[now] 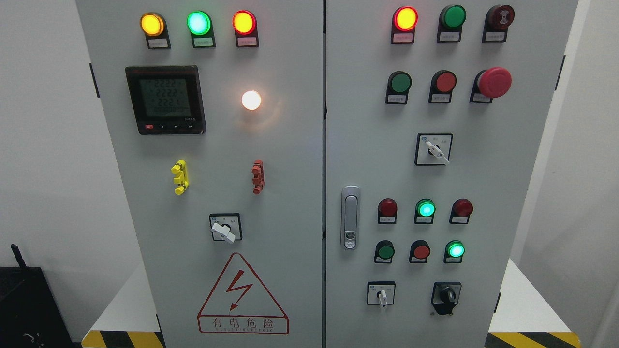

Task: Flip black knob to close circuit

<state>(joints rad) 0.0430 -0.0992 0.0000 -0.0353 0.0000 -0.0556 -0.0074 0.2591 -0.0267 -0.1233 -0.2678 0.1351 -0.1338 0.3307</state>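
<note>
White walls [43,145], white plinth [520,299] with hazard striping [532,338], dark object [29,304] lower left

Bright, even light — sharp focus

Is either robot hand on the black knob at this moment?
Apart. The head view shows the black knob at the lower right of the cabinet's right door fully exposed, with no hand or arm anywhere in the frame.
</note>
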